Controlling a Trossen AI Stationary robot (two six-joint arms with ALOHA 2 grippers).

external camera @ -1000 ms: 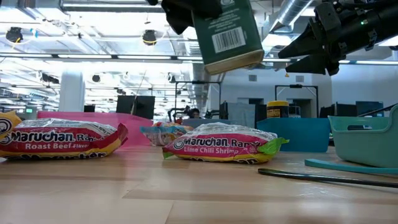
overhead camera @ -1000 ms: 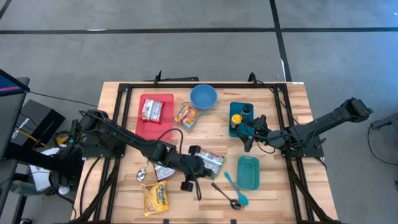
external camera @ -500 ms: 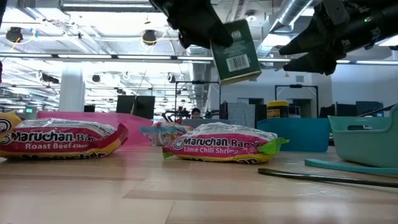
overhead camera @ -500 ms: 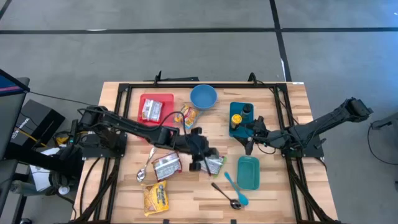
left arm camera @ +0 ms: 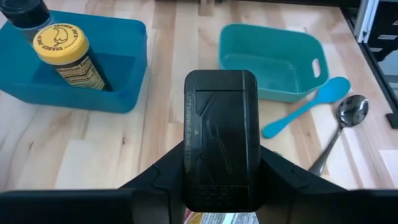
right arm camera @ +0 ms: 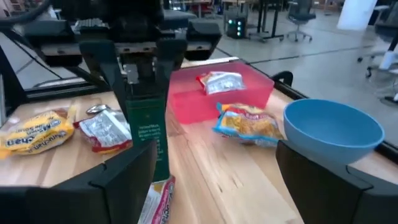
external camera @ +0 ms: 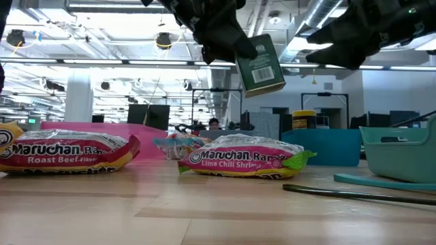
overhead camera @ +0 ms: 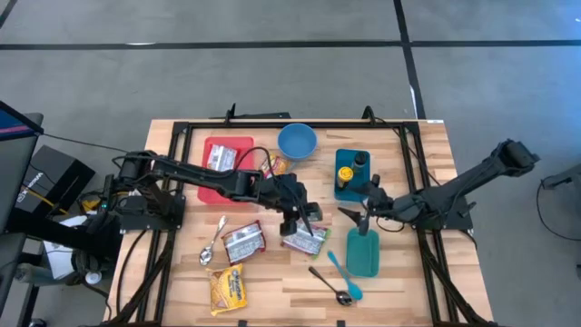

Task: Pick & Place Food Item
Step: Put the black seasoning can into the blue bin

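Carry step, by the look of it. Left gripper [overhead camera: 304, 215] clamped on a dark green rectangular packet [external camera: 260, 62], held aloft left of the teal plastic bin [overhead camera: 362, 252]. Next: probably a handover to the right gripper. Underneath, lime-chili ramen pack [external camera: 240, 162]; beyond, teal spatula [overhead camera: 343, 276]. Above bin's far rim, right gripper [overhead camera: 361, 216], fingers apart, possibly coming to take the packet.

Five packets: tray packet [overhead camera: 219, 160], bowl-side packet [overhead camera: 270, 165], roast beef packet [overhead camera: 242, 242], yellow packet [overhead camera: 227, 289], and lime packet [overhead camera: 301, 242] just below the left gripper's [overhead camera: 306, 216] jaws. One box [external camera: 259, 64] between those jaws. Three spoons, two metal [overhead camera: 211, 246] [overhead camera: 332, 287] and one teal spoon [overhead camera: 343, 276]. Two bins: blue bin [overhead camera: 350, 184], teal bin [overhead camera: 361, 253]. One tray [overhead camera: 227, 182], one bowl [overhead camera: 297, 141], one jar [overhead camera: 344, 172], one bottle [overhead camera: 360, 162].
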